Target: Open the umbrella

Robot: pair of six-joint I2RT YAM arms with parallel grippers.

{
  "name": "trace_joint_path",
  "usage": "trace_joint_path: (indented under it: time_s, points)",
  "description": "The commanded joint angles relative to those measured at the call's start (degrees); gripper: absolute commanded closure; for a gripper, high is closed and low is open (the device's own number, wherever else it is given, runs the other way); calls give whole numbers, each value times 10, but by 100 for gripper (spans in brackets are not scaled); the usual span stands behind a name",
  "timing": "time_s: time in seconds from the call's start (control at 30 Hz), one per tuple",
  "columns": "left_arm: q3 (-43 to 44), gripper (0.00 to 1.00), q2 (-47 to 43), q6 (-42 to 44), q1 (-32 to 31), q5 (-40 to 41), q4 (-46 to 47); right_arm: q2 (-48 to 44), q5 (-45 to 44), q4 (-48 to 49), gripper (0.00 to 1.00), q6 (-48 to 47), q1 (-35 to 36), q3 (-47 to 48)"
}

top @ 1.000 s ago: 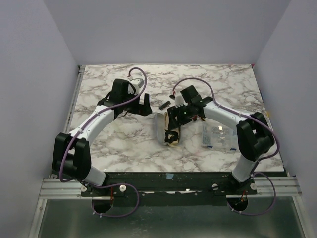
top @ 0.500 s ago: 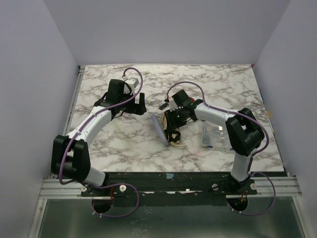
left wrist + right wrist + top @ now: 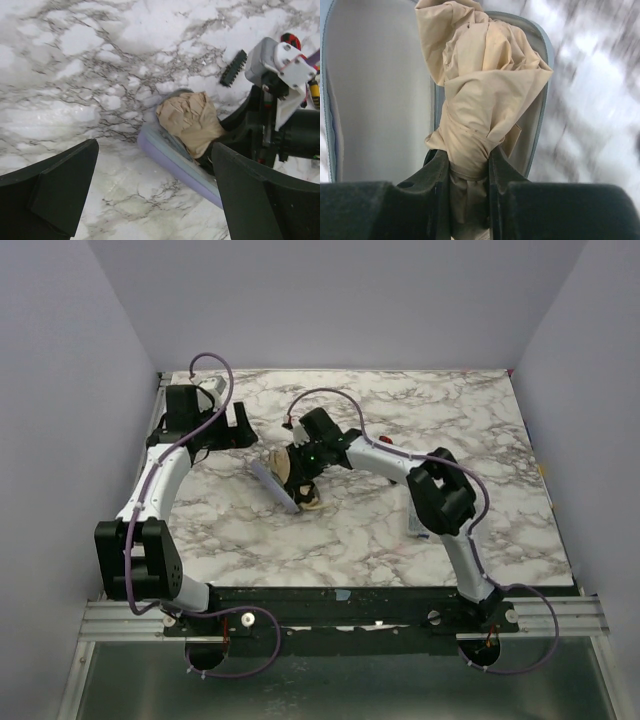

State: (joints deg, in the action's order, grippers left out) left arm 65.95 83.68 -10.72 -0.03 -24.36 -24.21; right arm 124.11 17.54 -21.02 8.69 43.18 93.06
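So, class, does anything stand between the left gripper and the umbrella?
Yes: the raised side of the lavender sleeve stands between the open left gripper and the umbrella, whose cloth the right gripper grips.

Marble table [image 3: 480, 420]: umbrella [image 3: 191, 120], small black ridged piece [image 3: 233, 68].

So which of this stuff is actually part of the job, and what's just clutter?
Job: umbrella, lavender sleeve, right gripper clamped on the umbrella, left gripper open.
Lying about: red-handled tool, black ridged strip.
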Motion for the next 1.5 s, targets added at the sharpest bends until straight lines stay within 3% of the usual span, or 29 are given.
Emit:
trace_joint_path:
  time_s: [0.0, 0.23, 0.37, 0.5, 0.63, 0.87, 1.03, 1.3, 1.37, 1.47]
  points:
    - [31, 2, -21, 28, 47, -25, -29, 132, -80, 53, 100, 10, -21, 132]
    - [6, 2, -50, 52, 101, -32, -54, 287, -236, 89, 100, -3, -76, 361]
    - [1, 2, -62, 77, 110, -55, -52, 298, -187, 144, 100, -32, -127, 413]
    - [24, 2, -51, 80, 116, -57, -40, 274, -193, 251, 100, -95, -149, 403]
    - [79, 2, -23, 93, 121, -72, -47, 259, -197, 298, 100, -114, -165, 414]
    - [158, 1, -8, 98, 122, -53, 2, 163, -126, 399, 100, -89, -182, 352]
    - [154, 2, -18, 67, 122, -36, 100, 101, -58, 411, 100, -38, -185, 330]
    - [289, 1, 35, 94, 128, -225, -16, -17, -3, 390, 100, 57, -186, 262]
    - [284, 1, 31, 66, 127, -284, 10, -54, -10, 381, 100, 106, -187, 233]
    - [226, 1, 2, 25, 100, -310, 78, -107, -52, 340, 100, 213, -187, 185]
